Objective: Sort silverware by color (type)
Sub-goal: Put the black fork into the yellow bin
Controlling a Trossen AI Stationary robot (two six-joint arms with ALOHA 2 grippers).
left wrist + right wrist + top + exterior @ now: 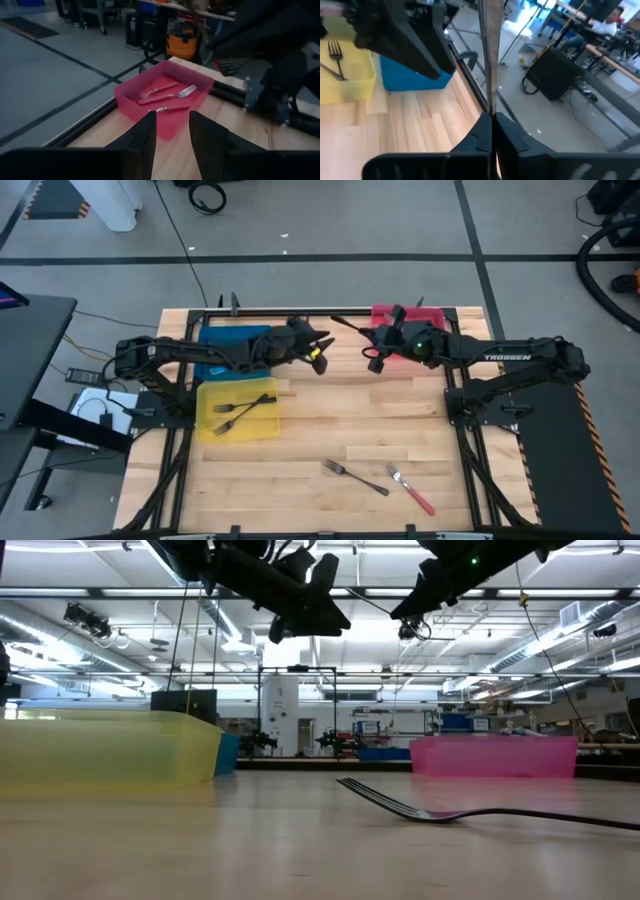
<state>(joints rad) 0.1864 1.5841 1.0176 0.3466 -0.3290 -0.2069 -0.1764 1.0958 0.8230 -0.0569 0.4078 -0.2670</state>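
My right gripper is shut on a plain dark grey fork, high above the table's far middle beside the red tray. My left gripper is open and empty, facing it at the same height by the blue tray. In the left wrist view its fingers point at the red tray, where several red-handled forks lie. Two dark forks lie in the yellow tray. A grey fork and a red-handled fork lie flat on the near table. My right gripper pinches the grey fork's thin metal shaft between its two shut fingers. The rest of the fork sticks out forward past the fingertips, toward the table's far left. It is lifted clear of the table; which end is held cannot be told.
The two grippers are close together over the far middle of the table. Black frame rails run along the far edge. In the low view the grey fork lies in the foreground, between the yellow tray and the red tray.
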